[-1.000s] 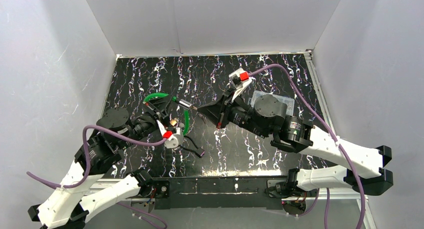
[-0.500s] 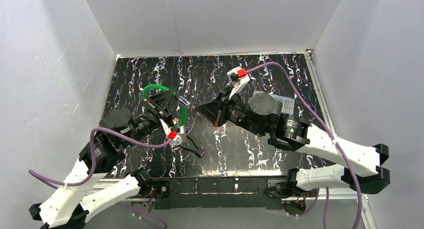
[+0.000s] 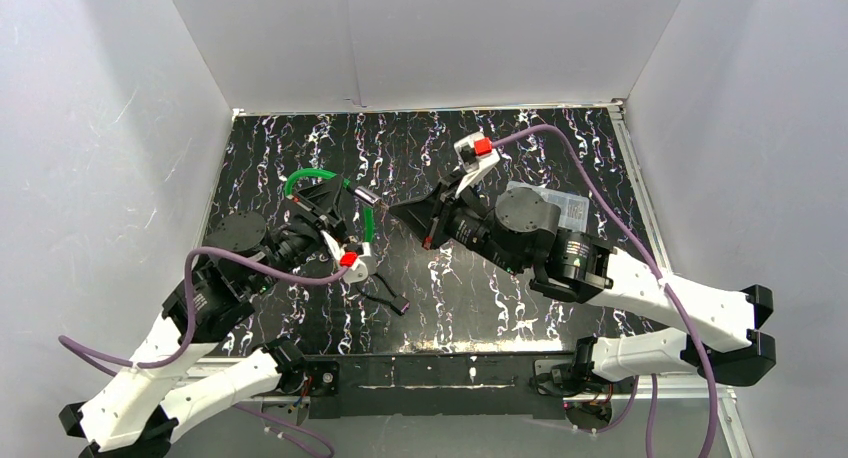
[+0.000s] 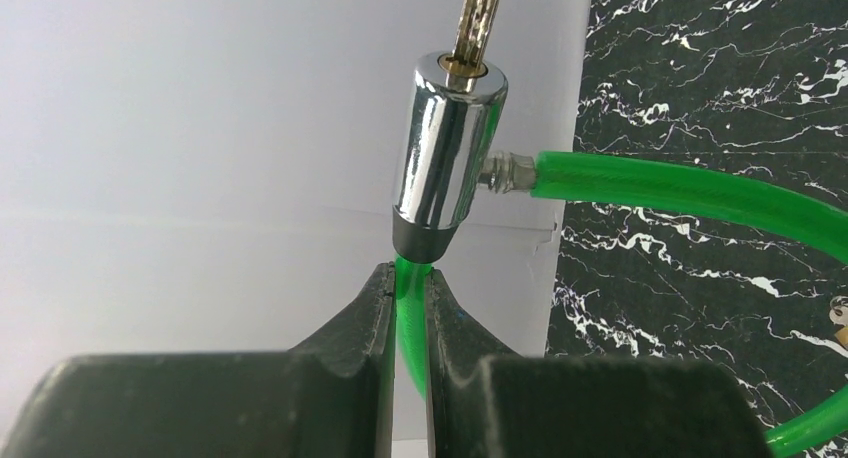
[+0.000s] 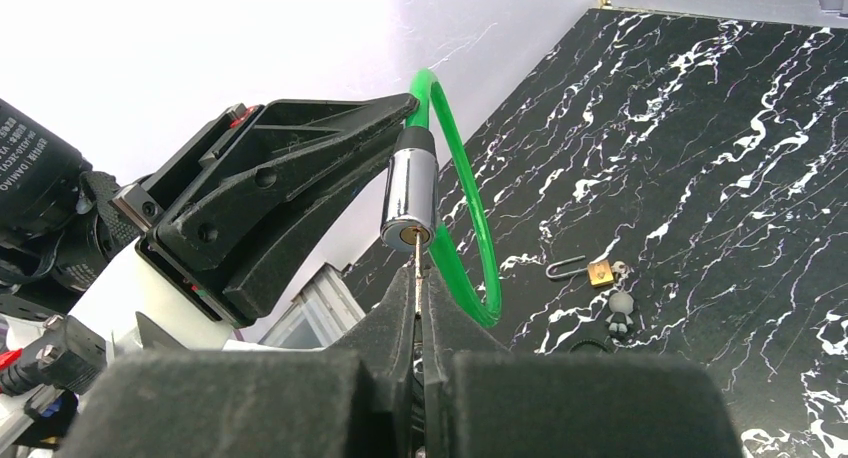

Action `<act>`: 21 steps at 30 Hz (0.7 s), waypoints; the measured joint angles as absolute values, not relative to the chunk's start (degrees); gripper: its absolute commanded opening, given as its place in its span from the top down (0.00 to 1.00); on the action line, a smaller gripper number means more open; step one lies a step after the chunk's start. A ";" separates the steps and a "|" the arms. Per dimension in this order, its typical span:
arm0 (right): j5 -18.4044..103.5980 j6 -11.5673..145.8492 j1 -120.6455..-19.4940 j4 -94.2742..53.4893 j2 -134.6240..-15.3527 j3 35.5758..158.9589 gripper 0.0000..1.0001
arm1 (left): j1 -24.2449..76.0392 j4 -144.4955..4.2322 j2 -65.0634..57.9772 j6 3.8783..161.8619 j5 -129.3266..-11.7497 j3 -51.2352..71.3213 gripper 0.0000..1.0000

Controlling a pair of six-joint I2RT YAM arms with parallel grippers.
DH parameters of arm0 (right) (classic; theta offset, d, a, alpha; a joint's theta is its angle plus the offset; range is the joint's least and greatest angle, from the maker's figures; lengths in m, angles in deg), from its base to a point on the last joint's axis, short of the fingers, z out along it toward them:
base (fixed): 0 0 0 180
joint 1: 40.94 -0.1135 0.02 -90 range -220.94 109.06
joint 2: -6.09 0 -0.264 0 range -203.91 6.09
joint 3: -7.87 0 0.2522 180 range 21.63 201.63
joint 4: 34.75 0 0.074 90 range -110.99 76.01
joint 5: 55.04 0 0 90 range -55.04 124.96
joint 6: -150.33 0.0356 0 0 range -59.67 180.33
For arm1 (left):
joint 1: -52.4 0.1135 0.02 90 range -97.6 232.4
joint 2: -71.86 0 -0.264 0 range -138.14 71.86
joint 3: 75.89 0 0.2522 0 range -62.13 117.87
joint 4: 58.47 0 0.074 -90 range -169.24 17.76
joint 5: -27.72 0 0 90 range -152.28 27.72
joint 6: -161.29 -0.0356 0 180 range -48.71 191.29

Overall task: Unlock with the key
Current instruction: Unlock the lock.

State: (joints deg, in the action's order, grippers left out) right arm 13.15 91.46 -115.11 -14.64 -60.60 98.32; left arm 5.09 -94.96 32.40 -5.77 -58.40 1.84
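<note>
key point(image 4: 478, 13) in lock cylinder point(image 4: 445, 158), green cable point(image 4: 680, 193)

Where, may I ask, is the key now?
Right wrist view, centre: the key is pinched in the right gripper, its tip in the cable lock's chrome cylinder.

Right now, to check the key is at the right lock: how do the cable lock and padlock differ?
The cable lock is chrome with a green loop; the padlock is brass with a shackle. The cable lock is held up by the left gripper; the padlock lies on the table. Both are locks.
</note>
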 measured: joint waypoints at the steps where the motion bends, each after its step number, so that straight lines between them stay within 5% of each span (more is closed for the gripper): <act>1: 12.96 91.29 -115.22 -14.68 -60.67 98.32 0.99 | 5.07 -95.00 32.27 -5.57 -58.20 1.84 1.00; 21: 12.61 90.59 -116.51 -10.59 -59.75 98.58 0.99 | 5.42 -108.31 30.63 6.23 -64.28 8.00 1.00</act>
